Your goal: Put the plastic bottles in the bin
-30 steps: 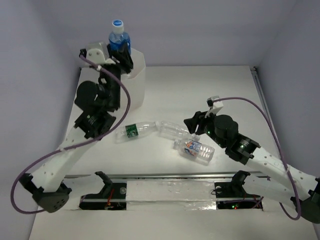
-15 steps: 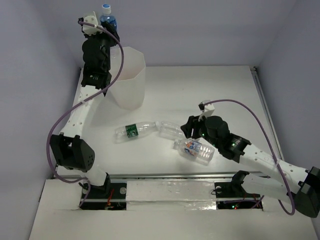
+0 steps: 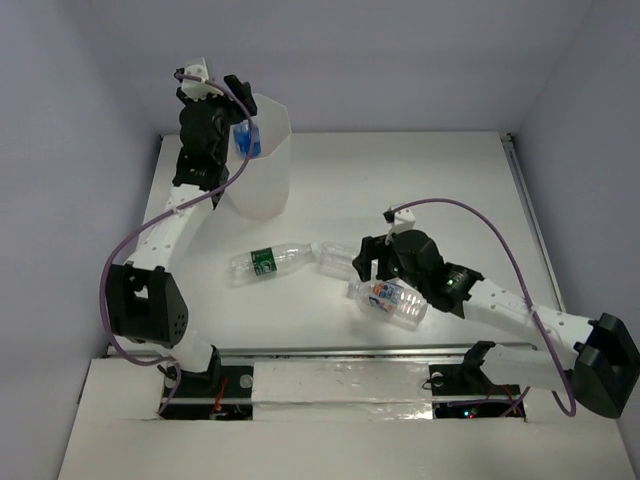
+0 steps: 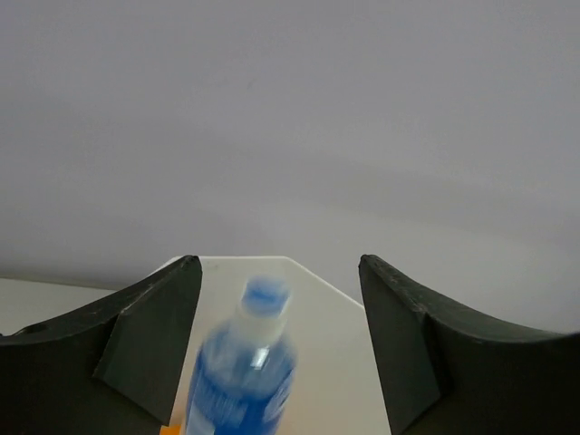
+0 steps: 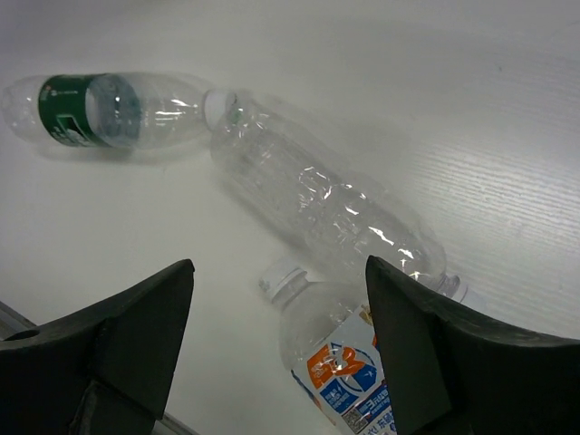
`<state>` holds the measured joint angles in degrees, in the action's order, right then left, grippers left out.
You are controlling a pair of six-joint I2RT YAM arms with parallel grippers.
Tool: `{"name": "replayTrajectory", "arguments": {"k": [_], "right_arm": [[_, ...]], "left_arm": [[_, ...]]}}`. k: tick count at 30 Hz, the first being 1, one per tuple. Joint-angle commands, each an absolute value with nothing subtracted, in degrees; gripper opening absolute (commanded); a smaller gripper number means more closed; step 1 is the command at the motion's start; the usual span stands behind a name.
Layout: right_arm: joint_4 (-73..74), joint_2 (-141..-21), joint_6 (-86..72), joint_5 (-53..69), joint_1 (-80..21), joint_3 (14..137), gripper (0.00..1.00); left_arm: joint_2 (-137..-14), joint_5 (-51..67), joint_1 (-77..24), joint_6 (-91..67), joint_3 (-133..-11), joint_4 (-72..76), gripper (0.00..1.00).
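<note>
Ideally the left gripper (image 4: 279, 267), spread wide over the bin (image 3: 264, 185) at eleven o'clock, closes only once the blue-labelled bottle (image 4: 243, 381) between its jaws drops clear, while the right gripper (image 5: 278, 267), wide and empty, centres on the clear bottle (image 5: 326, 204) near five o'clock.

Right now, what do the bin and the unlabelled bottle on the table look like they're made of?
The bin looks like translucent white plastic, matt: its faceted wall lets light through softly. The unlabelled bottle seems thin clear plastic, glossy: the table shows through it, and its ribbed wall carries sharp highlights.
</note>
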<state>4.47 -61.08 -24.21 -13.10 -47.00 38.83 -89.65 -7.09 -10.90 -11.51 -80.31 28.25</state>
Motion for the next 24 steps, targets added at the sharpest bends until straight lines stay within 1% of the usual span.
{"name": "replayTrajectory", "arguments": {"k": [1, 4, 7, 13, 16, 20, 24], "right_arm": [[5.1, -63.7, -23.6, -12.7, -47.3, 41.9, 0.82], [5.8, -65.1, -23.6, -12.1, -47.3, 42.6, 0.85], [7.8, -65.7, -23.5, -11.9, -47.3, 43.3, 0.87], [13.0, -66.3, -24.4, -8.4, -47.3, 43.7, 0.87], [16.7, -67.3, -26.2, -9.6, -47.3, 43.9, 0.88], [19.0, -64.4, -29.0, -11.4, -47.3, 42.3, 0.89], [21.6, -62.2, -30.4, -12.3, -47.3, 42.0, 0.97]], "left_arm": [[-84.1, -6.9, -11.0, -11.9, -79.8, 33.7, 0.68], [-82.4, -6.8, -11.0, -12.0, -79.2, 33.6, 0.72], [-80.2, -6.6, -11.0, -12.5, -78.7, 33.3, 0.73], [-73.0, -3.0, -11.0, -17.7, -73.7, 34.9, 0.70], [-69.4, -0.3, -11.0, -20.6, -71.4, 34.6, 0.68], [-63.1, 2.5, -12.1, -22.8, -68.6, 33.0, 0.68], [-56.8, 4.2, -13.4, -24.8, -64.6, 31.4, 0.67]]}}
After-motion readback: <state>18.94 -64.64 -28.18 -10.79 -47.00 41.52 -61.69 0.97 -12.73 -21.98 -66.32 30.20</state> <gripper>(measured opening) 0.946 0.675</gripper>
